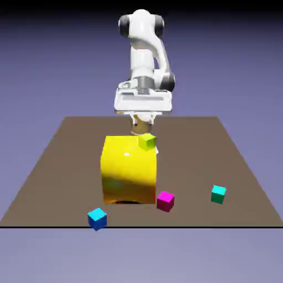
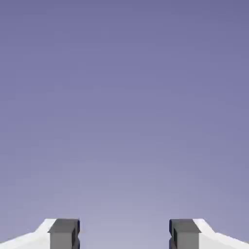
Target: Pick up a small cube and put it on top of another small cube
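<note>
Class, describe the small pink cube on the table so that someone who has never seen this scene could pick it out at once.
Start at the big yellow block in the middle of the brown table. At its lower corner, on the exterior view's right, sits the small pink cube. It is the only magenta one: the blue cube lies further left, the teal cube further right.

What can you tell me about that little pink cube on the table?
The pink cube is tiny, with plain glossy magenta faces, the top one brighter than the sides. It sits flat on the brown table, turned slightly so a corner edge faces the camera. It lies near the front edge, close beside the lower corner of the big yellow block on the exterior view's right; whether they touch I cannot tell. Nothing holds it or rests on it. The hand view shows only backdrop, not the cube.
</note>
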Action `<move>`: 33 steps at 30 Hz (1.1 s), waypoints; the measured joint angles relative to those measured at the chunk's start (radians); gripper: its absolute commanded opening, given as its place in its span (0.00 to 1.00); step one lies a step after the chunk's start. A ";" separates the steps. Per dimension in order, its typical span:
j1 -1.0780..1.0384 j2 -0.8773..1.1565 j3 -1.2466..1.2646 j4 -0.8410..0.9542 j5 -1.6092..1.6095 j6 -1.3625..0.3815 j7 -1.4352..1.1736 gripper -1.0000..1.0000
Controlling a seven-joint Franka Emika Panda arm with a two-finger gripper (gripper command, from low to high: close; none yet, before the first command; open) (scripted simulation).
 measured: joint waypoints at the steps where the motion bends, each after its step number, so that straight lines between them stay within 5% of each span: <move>1: 0.000 0.036 0.013 0.025 -0.020 -0.038 -0.007 0.50; 28: 0.013 1.015 0.369 0.692 -0.548 -1.076 -0.182 0.50; 32: 0.006 1.096 0.342 0.671 -0.615 -1.013 -0.150 0.50; 33: 0.003 1.124 0.325 0.653 -0.642 -0.971 -0.132 0.00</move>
